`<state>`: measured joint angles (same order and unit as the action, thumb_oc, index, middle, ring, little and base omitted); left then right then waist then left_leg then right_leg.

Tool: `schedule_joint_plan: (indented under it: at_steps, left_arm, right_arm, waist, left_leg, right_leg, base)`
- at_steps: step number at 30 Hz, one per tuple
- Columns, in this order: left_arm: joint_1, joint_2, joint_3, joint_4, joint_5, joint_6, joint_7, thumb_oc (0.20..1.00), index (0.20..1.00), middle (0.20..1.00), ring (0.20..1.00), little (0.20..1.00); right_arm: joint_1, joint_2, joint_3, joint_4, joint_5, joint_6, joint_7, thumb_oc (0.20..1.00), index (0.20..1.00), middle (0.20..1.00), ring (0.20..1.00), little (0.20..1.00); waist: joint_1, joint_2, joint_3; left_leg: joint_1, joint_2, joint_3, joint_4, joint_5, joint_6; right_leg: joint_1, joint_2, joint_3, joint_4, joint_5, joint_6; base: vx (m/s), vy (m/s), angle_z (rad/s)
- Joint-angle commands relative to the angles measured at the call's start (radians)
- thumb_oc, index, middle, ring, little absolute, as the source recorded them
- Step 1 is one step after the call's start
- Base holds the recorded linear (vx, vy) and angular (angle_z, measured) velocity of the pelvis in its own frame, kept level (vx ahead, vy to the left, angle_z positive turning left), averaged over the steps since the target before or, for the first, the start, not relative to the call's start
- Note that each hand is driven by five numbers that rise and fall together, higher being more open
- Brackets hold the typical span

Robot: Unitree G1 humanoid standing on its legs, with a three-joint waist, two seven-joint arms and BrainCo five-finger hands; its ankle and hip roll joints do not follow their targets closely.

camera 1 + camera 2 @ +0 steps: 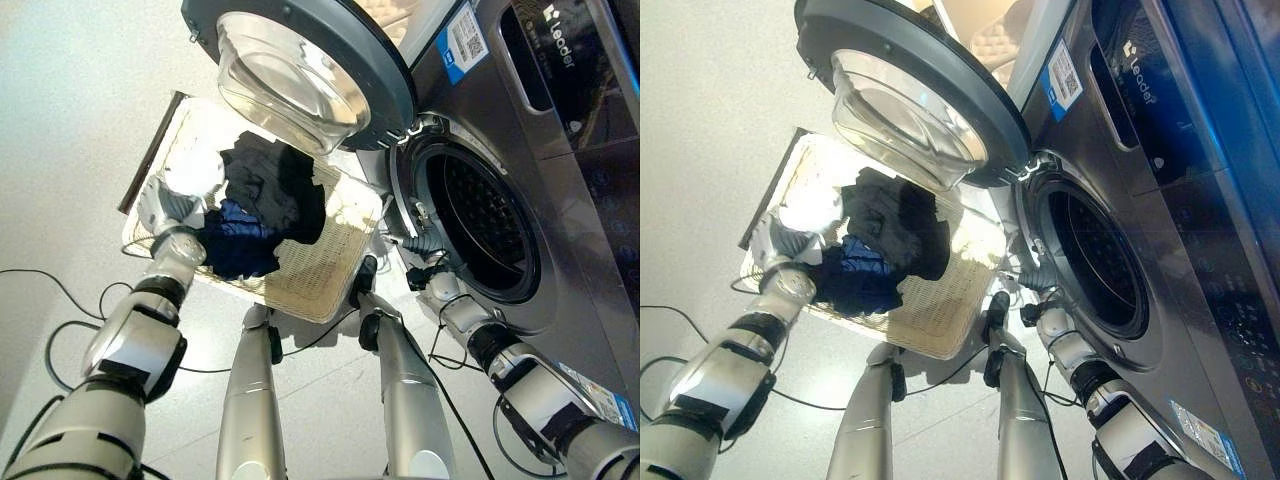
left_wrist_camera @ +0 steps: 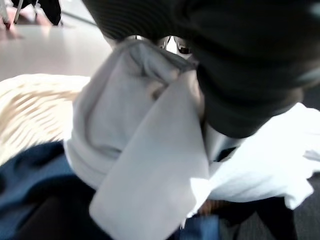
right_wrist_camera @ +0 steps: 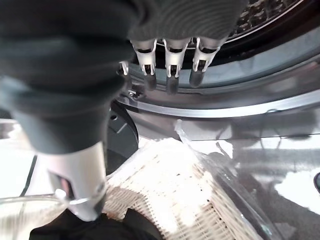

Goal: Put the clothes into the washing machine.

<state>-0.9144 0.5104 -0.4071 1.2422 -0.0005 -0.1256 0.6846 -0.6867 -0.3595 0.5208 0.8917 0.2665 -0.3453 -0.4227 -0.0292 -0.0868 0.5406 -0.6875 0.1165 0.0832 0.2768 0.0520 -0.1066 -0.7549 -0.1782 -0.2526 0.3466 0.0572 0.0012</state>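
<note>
A woven basket (image 1: 310,290) stands on the floor in front of the washing machine (image 1: 560,200), whose round door (image 1: 300,70) hangs open above it. In the basket lie a black garment (image 1: 275,190), a dark blue one (image 1: 235,245) and a white one (image 1: 195,170). My left hand (image 1: 165,205) is at the basket's left side, shut on a bunched grey garment (image 2: 140,145) that rises above the blue cloth (image 2: 35,180). My right hand (image 1: 432,272) hovers open and holding nothing at the lower rim of the drum opening (image 3: 225,95), its fingers (image 3: 170,70) pointing down and forward outside the drum.
The open door overhangs the basket's far end. The dark drum (image 1: 480,220) gapes to the right of the basket. Pale floor (image 1: 70,120) stretches to the left.
</note>
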Motion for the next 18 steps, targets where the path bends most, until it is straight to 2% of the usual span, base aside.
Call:
schedule_joint_plan:
  at_steps: [1,3,4,5,7,9,11,14,18]
  left_arm:
    - [0.012,-0.036,0.099,-0.015,-0.112,-0.095,-0.016,0.2,0.2,0.2,0.2,0.2]
    - [0.032,-0.046,0.119,-0.031,-0.199,-0.137,-0.06,0.2,0.2,0.2,0.2,0.2]
    - [0.032,-0.046,0.119,-0.031,-0.199,-0.137,-0.06,0.2,0.2,0.2,0.2,0.2]
    - [0.053,-0.062,0.15,-0.062,-0.291,-0.178,-0.118,0.2,0.2,0.2,0.2,0.2]
    - [0.062,-0.069,0.165,-0.082,-0.306,-0.196,-0.139,0.2,0.2,0.2,0.2,0.2]
    - [0.066,-0.072,0.164,-0.094,-0.292,-0.2,-0.131,0.2,0.2,0.2,0.2,0.2]
    - [0.073,-0.073,0.142,-0.131,-0.187,-0.188,-0.077,0.2,0.2,0.2,0.2,0.2]
    - [0.064,-0.063,0.128,-0.143,-0.147,-0.186,-0.066,0.2,0.2,0.2,0.2,0.2]
    - [0.073,-0.063,0.134,-0.16,-0.234,-0.248,-0.092,0.2,0.2,0.2,0.2,0.2]
  right_arm:
    - [0.035,-0.03,-0.044,-0.024,0.004,-0.013,-0.013,1.0,1.0,1.0,1.0,1.0]
    - [0.046,-0.027,-0.05,-0.023,0.0,-0.009,-0.011,1.0,1.0,1.0,1.0,1.0]
    - [0.046,-0.027,-0.05,-0.023,0.0,-0.009,-0.011,1.0,1.0,1.0,1.0,1.0]
    - [0.06,-0.02,-0.054,-0.031,-0.013,-0.005,-0.016,1.0,1.0,1.0,1.0,1.0]
    - [0.066,-0.02,-0.059,-0.043,-0.015,0.003,-0.013,1.0,1.0,1.0,1.0,1.0]
    - [0.068,-0.022,-0.061,-0.045,-0.014,0.004,-0.009,1.0,1.0,1.0,1.0,1.0]
    - [0.074,-0.025,-0.058,-0.06,-0.011,0.018,-0.007,1.0,1.0,1.0,1.0,1.0]
    - [0.07,-0.03,-0.056,-0.071,-0.008,0.026,-0.004,1.0,1.0,1.0,1.0,1.0]
    - [0.081,-0.029,-0.05,-0.071,-0.002,0.02,-0.007,1.0,1.0,1.0,1.0,1.0]
  waist:
    - [0.016,0.074,-0.021]
    - [0.017,0.073,-0.021]
    - [0.017,0.073,-0.021]
    - [0.017,0.075,-0.021]
    - [0.017,0.072,-0.021]
    - [0.017,0.072,-0.021]
    - [0.019,0.073,-0.021]
    - [0.019,0.073,-0.021]
    - [0.018,0.073,-0.021]
  left_leg:
    - [0.001,-0.061,0.043,-0.081,0.031,-0.01]
    - [0.021,-0.066,0.042,-0.079,0.024,-0.009]
    - [0.021,-0.066,0.042,-0.079,0.024,-0.009]
    - [0.028,-0.067,0.043,-0.076,0.022,-0.007]
    - [0.034,-0.067,0.046,-0.072,0.019,-0.006]
    - [0.035,-0.066,0.047,-0.071,0.019,-0.006]
    - [0.039,-0.069,0.045,-0.069,0.013,-0.004]
    - [0.036,-0.067,0.049,-0.073,0.017,-0.002]
    - [0.047,-0.069,0.049,-0.081,0.015,0.001]
  right_leg:
    - [0.011,0.018,-0.004,0.055,-0.07,0.118]
    - [0.031,0.017,-0.003,0.053,-0.075,0.119]
    - [0.031,0.017,-0.003,0.053,-0.075,0.119]
    - [0.039,0.018,-0.005,0.052,-0.075,0.117]
    - [0.046,0.017,-0.006,0.052,-0.076,0.117]
    - [0.048,0.017,-0.007,0.052,-0.076,0.116]
    - [0.05,0.016,-0.003,0.062,-0.083,0.117]
    - [0.047,0.018,-0.003,0.056,-0.076,0.116]
    - [0.055,0.024,0.003,0.046,-0.074,0.116]
  base:
    - [0.0,0.0,0.0]
    - [0.0,-0.005,-0.04]
    - [0.01,0.004,-0.03]
    - [0.0,0.0,0.0]
    - [0.0,0.0,0.0]
    - [0.0,0.0,0.0]
    - [0.02,0.003,0.01]
    - [0.0,0.0,0.0]
    - [0.01,0.0,-0.03]
